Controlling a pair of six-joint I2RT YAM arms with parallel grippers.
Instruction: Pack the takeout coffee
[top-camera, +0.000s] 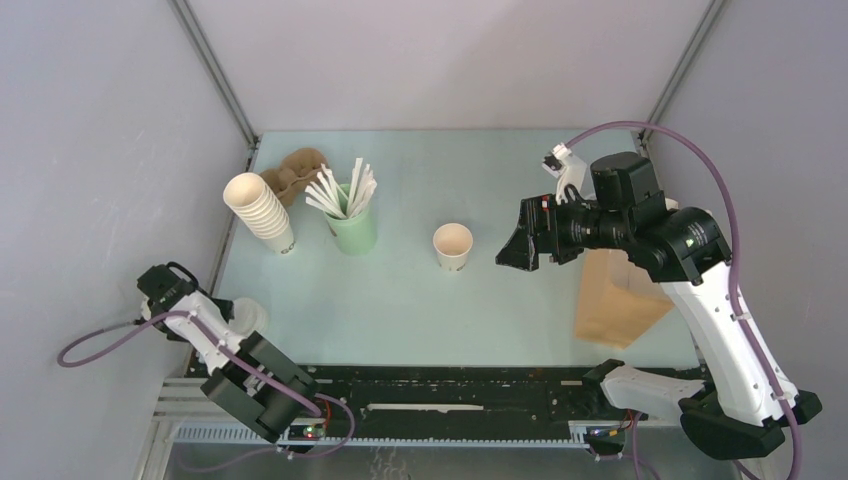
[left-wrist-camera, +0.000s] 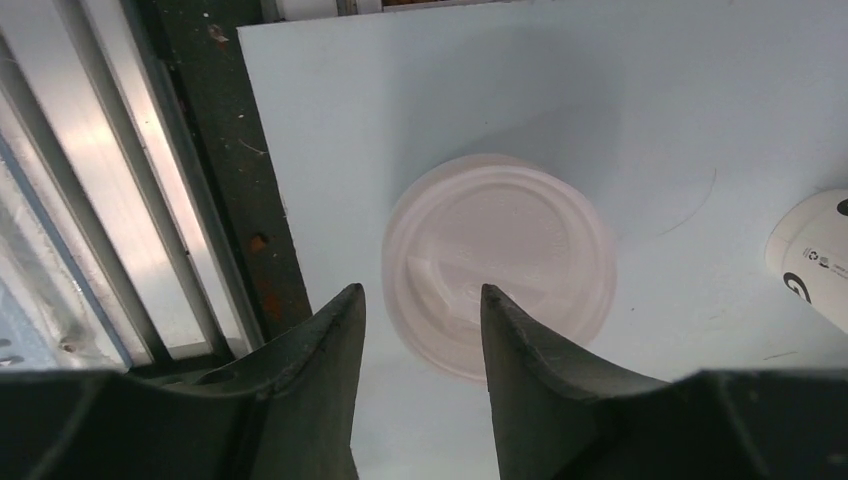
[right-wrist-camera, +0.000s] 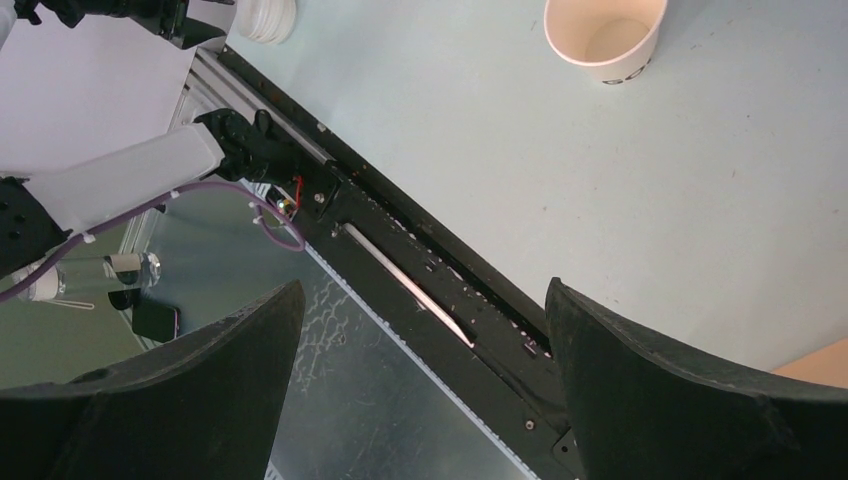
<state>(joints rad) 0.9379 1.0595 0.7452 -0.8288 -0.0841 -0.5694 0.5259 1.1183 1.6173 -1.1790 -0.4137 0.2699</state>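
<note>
The takeout coffee (top-camera: 452, 245) is a small cream paper cup standing upright with no lid near the middle of the table; it also shows in the right wrist view, takeout coffee (right-wrist-camera: 605, 35). My right gripper (top-camera: 520, 247) hangs just right of it, open, and the right gripper (right-wrist-camera: 425, 287) has nothing between its fingers. A round white lid (left-wrist-camera: 500, 265) lies flat near the table's left front corner, lid (top-camera: 250, 315). My left gripper (left-wrist-camera: 421, 292) hovers over the lid's near edge, half open and holding nothing; the left gripper (top-camera: 205, 303) is beside the lid.
A tilted stack of cream cups (top-camera: 262, 212), a pale green cup of white sticks (top-camera: 350, 225) and a brown cardboard carrier (top-camera: 295, 172) stand at the back left. A brown paper bag (top-camera: 615, 300) lies under the right arm. The black rail (top-camera: 450, 400) runs along the near edge.
</note>
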